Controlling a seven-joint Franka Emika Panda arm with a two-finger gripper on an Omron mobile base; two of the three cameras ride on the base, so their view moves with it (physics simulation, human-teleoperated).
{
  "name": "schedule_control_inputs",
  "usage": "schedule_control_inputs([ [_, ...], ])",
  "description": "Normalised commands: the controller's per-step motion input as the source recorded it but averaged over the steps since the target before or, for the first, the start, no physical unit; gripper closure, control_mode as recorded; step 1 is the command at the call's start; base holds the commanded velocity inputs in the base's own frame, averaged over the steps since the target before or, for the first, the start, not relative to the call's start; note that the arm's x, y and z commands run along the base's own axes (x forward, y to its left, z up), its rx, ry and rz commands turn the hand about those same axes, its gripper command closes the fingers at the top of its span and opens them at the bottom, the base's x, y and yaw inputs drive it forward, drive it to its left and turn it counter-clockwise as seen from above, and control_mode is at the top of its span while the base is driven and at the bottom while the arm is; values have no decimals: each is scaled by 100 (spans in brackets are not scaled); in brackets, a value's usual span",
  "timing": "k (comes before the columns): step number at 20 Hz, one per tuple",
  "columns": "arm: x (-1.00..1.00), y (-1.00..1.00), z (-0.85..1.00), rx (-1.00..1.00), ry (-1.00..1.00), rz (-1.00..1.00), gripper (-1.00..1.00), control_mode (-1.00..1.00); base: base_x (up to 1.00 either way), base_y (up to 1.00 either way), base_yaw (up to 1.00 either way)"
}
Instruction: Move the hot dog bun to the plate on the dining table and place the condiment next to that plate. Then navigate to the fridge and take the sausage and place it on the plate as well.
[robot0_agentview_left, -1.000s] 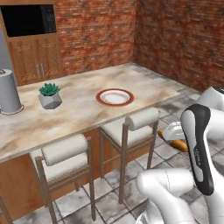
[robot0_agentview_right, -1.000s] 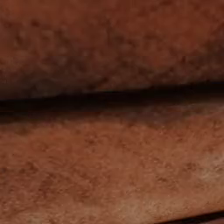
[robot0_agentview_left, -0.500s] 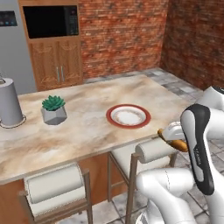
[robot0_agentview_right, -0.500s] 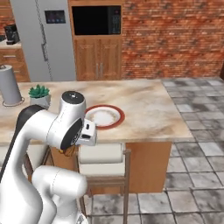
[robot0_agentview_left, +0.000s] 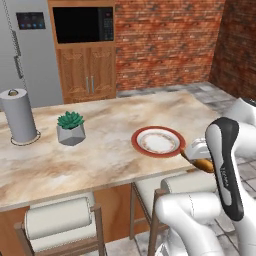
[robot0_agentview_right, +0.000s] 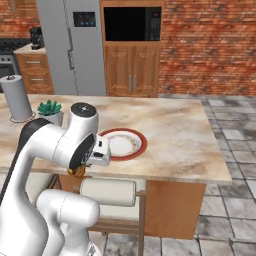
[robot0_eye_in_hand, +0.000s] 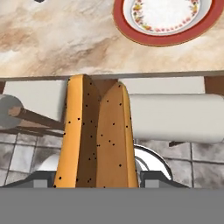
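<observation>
Facing the dining table (robot0_agentview_left: 100, 150) with its red-rimmed plate (robot0_agentview_left: 158, 141) lying just ahead of our jaws beyond the near edge, we grip the hot dog bun (robot0_eye_in_hand: 97, 140) lengthwise, its long axis pointing toward that plate.

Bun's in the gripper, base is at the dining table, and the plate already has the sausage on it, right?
Not quite. The plate has nothing on it: the hand view shows its white centre bare, and both base views agree. The rest holds: the gripper holds the hot dog bun, low beside the dining table, over a stool.
</observation>
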Motion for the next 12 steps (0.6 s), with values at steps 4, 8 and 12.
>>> schedule_control_inputs([
  [4,98,-29,0,3,0,20,100,-100,0,0,0],
  [8,100,-4,0,1,0,2,100,-100,0,0,0],
  [12,100,16,-13,0,0,0,100,-100,0,0,0],
])
